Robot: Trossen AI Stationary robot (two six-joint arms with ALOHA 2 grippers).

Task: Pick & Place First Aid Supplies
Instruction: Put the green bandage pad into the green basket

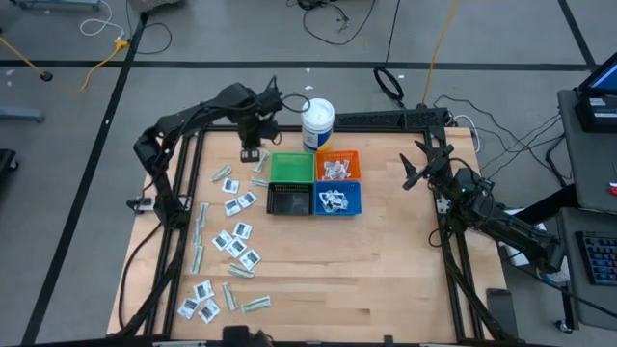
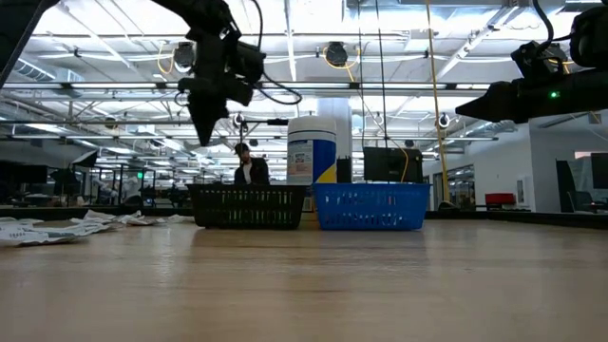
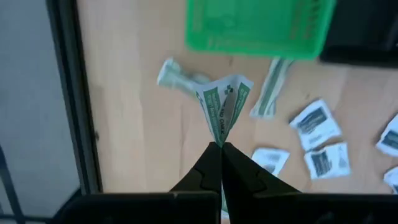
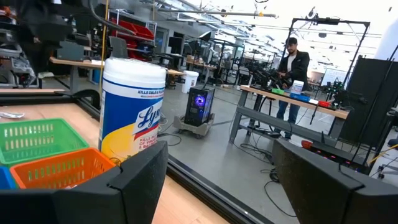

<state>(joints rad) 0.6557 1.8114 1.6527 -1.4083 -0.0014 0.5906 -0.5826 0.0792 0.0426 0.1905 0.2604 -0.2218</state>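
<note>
On my overhead view, the loose packets (image 1: 224, 253) lie scattered down the left half of the table (image 1: 386, 270), from the lower left up toward the middle. Farther up, at the centre, sit the four bins: black (image 1: 289, 200) and blue (image 1: 337, 200) in front, green (image 1: 292, 167) and orange (image 1: 337, 165) behind, with white packets already in the orange and blue ones. The white tub (image 1: 317, 122) stands just behind them.

My left gripper (image 1: 253, 145) hangs above the table just left of the green bin, in the upper middle of the frame. Through its wrist camera I see the fingers (image 3: 205, 177) pinched together on a green strip (image 3: 222, 112), which is folded and lifted clear of the wood, with more packets lying below it.

My right gripper (image 1: 416, 166) waits at the right edge of the table, its fingers (image 4: 134, 180) spread wide and holding nothing.
</note>
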